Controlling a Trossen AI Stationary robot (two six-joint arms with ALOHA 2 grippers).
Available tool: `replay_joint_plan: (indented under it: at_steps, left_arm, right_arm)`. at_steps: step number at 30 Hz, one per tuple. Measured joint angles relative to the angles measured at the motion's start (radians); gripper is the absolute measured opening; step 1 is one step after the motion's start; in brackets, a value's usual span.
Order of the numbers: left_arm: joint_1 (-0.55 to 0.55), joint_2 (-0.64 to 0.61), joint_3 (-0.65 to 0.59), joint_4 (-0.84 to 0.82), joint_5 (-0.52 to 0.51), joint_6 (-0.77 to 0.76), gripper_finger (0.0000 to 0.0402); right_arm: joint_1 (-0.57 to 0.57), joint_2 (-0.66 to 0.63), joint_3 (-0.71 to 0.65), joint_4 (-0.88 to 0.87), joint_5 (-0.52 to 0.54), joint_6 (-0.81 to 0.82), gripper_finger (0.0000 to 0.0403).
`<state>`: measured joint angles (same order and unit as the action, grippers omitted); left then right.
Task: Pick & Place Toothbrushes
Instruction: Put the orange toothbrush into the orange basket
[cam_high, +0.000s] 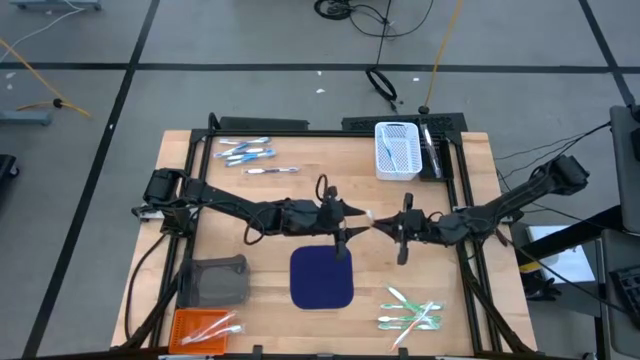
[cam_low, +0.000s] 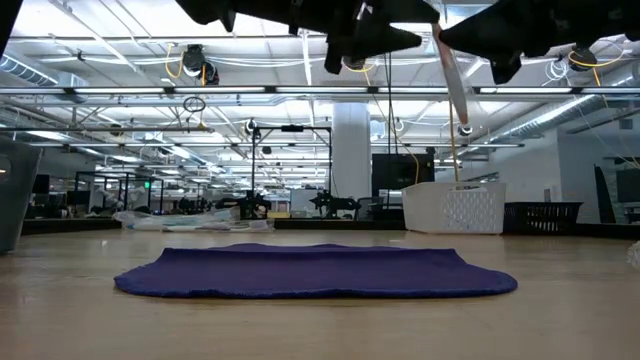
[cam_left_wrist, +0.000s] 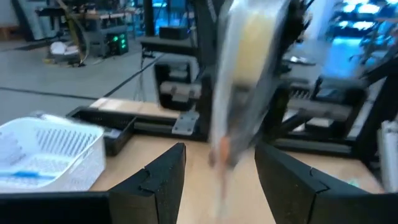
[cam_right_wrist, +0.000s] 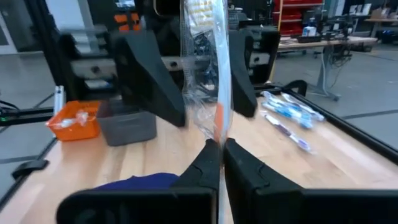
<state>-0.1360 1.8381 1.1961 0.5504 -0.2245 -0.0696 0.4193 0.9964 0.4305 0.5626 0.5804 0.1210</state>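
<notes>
Both grippers crowd the air above the navy mat (cam_high: 321, 277); bare table (cam_high: 270, 200) lies open between the mat, white basket (cam_high: 396, 149) and grey bin (cam_high: 219, 281).

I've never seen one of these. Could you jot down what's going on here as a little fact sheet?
Held item: wrapped toothbrush, in the air between both grippers
Right gripper: shut on it
Left gripper: open, one finger on either side of it
Navy mat: mid-table
Blue toothbrushes: high view's upper left
Green toothbrushes: lower right
White basket: upper right
</notes>
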Motion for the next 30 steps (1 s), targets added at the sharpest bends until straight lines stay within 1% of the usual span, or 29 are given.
replay_joint_plan:
  at_steps: [4, 10, 18, 20, 23, 30]
  left_arm:
    - [0.000, 0.000, 0.000, 0.045, 0.045, 0.000, 0.0195]
    - [0.001, 0.000, 0.000, 0.053, 0.049, 0.001, 0.0195]
    - [0.002, 0.000, 0.000, 0.053, 0.050, 0.003, 0.0190]
    - [0.002, 0.000, 0.000, 0.052, 0.050, 0.004, 0.0179]
    - [0.002, 0.000, 0.000, 0.052, 0.050, 0.012, 0.0151]
    - [0.003, 0.000, 0.000, 0.051, 0.044, 0.025, 0.0059]
  right_arm:
    - [-0.021, 0.036, 0.000, 0.039, 0.000, -0.011, 0.0000]
    - [-0.028, 0.065, 0.000, 0.110, -0.002, -0.067, 0.0000]
    - [-0.028, 0.065, 0.000, 0.115, -0.005, -0.081, 0.0000]
    - [-0.028, 0.065, 0.000, 0.114, -0.005, -0.081, 0.0000]
    - [-0.028, 0.065, 0.000, 0.108, -0.005, -0.081, 0.0000]
    - [-0.027, 0.065, 0.000, 0.102, -0.010, -0.081, 0.0000]
